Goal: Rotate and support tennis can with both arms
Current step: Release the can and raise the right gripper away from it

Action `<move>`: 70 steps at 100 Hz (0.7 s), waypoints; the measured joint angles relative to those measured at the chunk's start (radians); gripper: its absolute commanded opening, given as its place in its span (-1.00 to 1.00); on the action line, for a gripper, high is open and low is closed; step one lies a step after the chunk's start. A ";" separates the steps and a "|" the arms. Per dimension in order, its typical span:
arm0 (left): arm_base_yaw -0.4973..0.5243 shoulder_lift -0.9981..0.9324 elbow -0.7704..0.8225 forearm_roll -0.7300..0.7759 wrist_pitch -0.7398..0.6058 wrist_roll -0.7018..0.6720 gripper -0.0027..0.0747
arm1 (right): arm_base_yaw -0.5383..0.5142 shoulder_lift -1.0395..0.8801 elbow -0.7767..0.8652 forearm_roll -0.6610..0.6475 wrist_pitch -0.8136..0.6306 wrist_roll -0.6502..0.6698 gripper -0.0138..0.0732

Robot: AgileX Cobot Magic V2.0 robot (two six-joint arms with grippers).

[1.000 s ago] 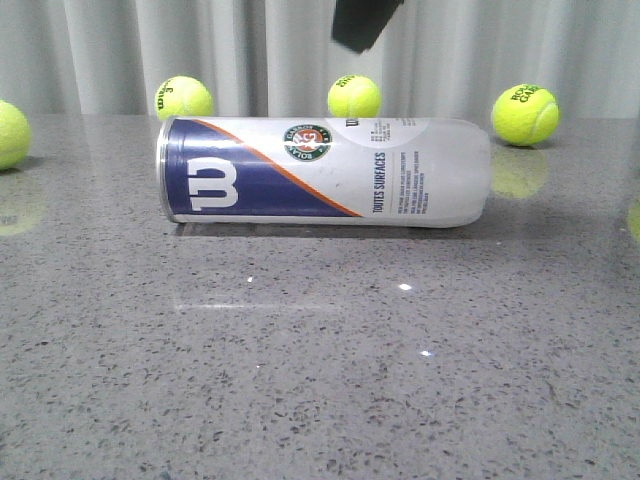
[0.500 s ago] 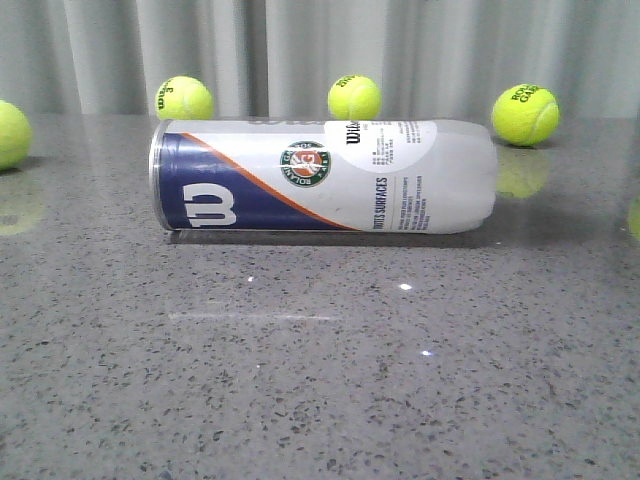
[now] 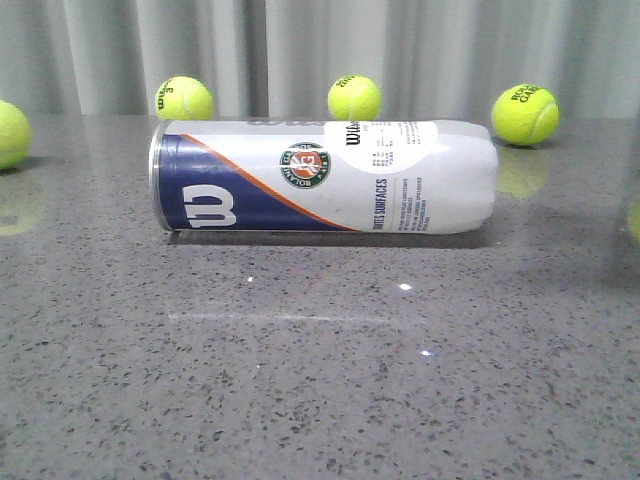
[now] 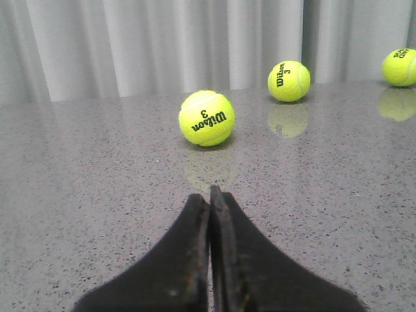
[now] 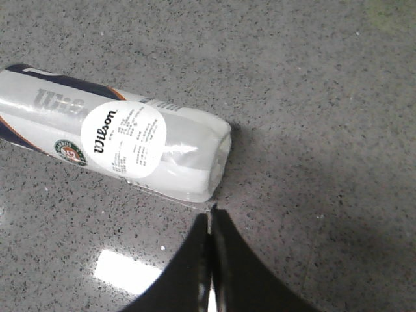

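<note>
Since a second ago the dark arm has left the front view and the can (image 3: 322,176) has rolled slightly. It lies sideways on the worktop (image 3: 320,380), untouched. Left fingers (image 4: 209,208) and right fingers (image 5: 210,221) are pressed together, empty.

Staged test or lab setup, not a lived-in room: a bare grey speckled stone counter (image 3: 320,400) is backed by a plain pale pleated curtain (image 3: 300,50), with tennis balls (image 3: 353,97) spaced along the counter's rear edge
</note>
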 measured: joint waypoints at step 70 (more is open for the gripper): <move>0.000 0.000 0.000 0.000 -0.061 0.000 -0.99 | -0.007 -0.675 0.502 -0.018 -0.224 0.016 -0.83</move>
